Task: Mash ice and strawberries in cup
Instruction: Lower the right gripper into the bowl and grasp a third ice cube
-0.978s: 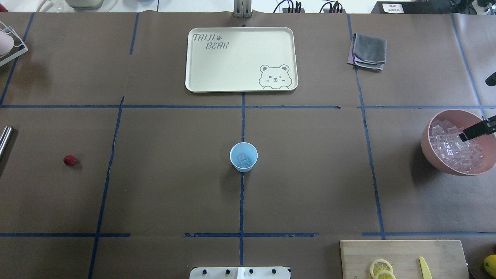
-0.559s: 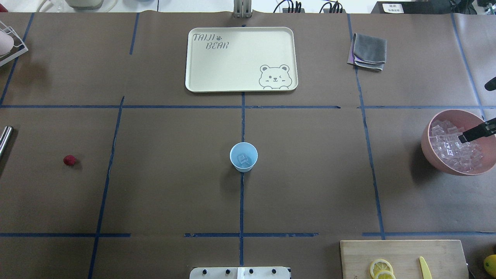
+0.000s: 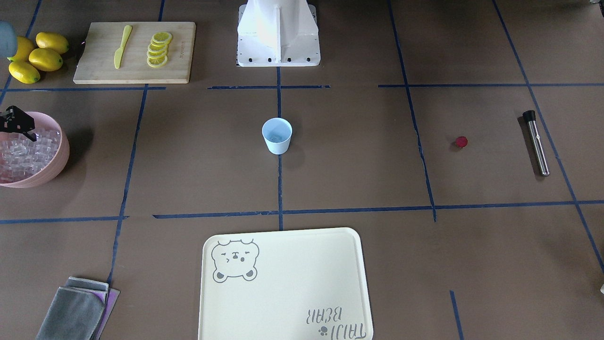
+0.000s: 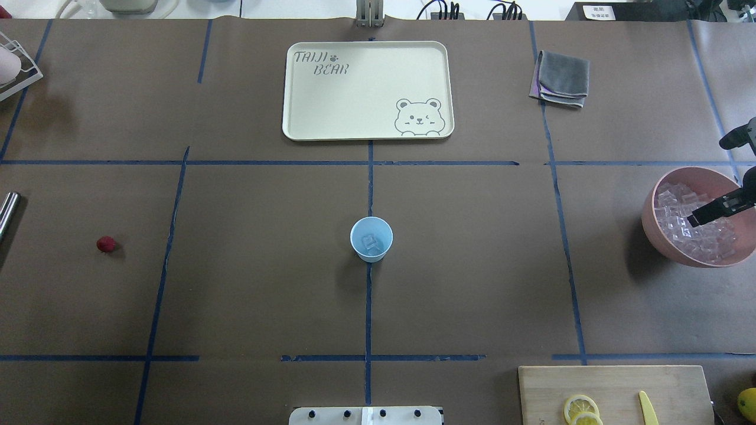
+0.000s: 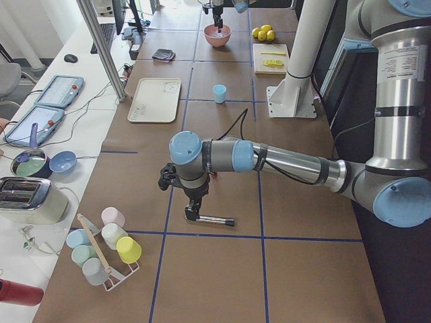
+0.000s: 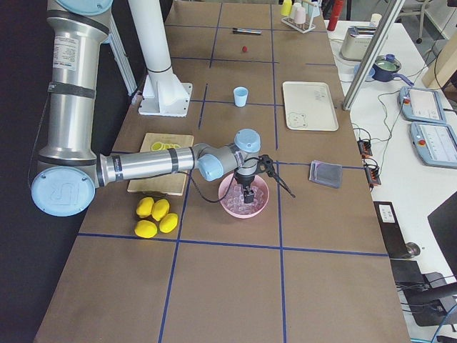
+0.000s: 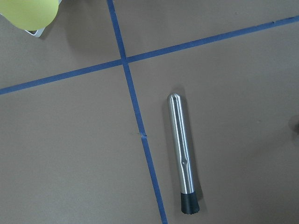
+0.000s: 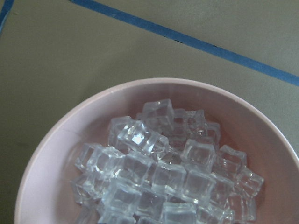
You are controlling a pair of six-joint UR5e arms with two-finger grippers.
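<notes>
One pale-blue plastic cup (image 4: pixel 371 239) is standing on the bench (image 4: pixel 472 265), one clear ice cube (image 4: pixel 370 241) inside; one dark-red strawberry piece (image 4: pixel 106 244) is lying well apart. Right claw (image 4: pixel 703 216) is hovering, cut off, over the pink bowl (image 4: pixel 655 236); grip unclear.

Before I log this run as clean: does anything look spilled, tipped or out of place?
Nothing stands out. The cup stands upright, the ice sits inside the pink bowl, and the strawberry and muddler lie separately on the table.
</notes>
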